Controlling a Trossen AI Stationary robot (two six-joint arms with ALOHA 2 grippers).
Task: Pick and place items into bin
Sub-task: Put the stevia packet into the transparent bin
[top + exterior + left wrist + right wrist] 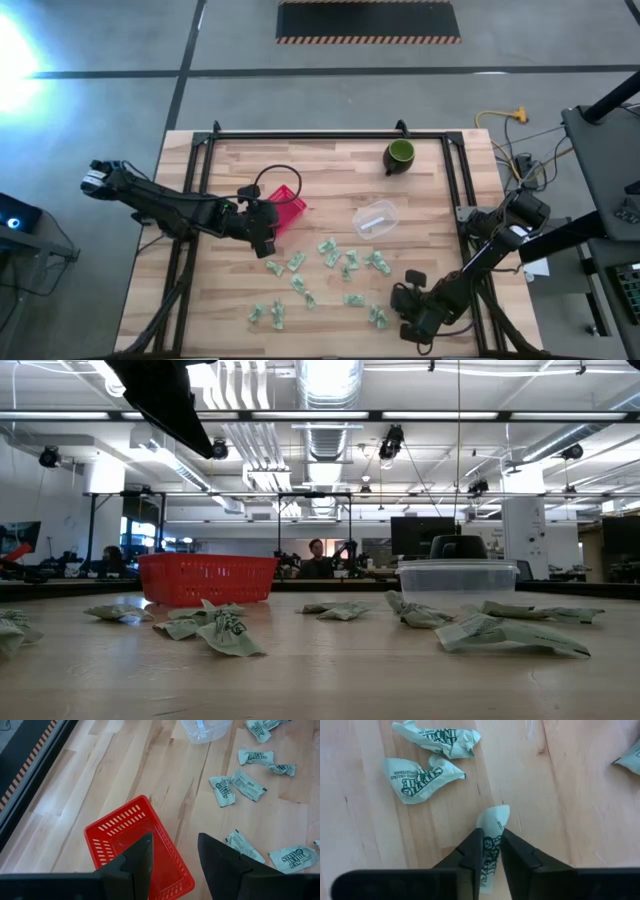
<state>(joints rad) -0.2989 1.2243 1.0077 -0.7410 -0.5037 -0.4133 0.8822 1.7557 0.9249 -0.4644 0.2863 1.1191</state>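
right claw (491,851): narrowed onto one green-and-white packet (491,827) lying on the tabletop (330,165), near edge | left claw (172,855): parted, empty, above the red basket (127,837) | other packets (335,255) scattered mid-tabletop | clear tub (376,218), green cup (399,155) farther back

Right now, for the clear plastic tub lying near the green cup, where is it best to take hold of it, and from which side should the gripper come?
Probably at the rim, from above. The clear plastic tub stands open-side up on the table, and the low view shows it low and wide with a rolled rim. One finger inside and one outside a long wall should pinch the thin wall. The body looks too wide to span.
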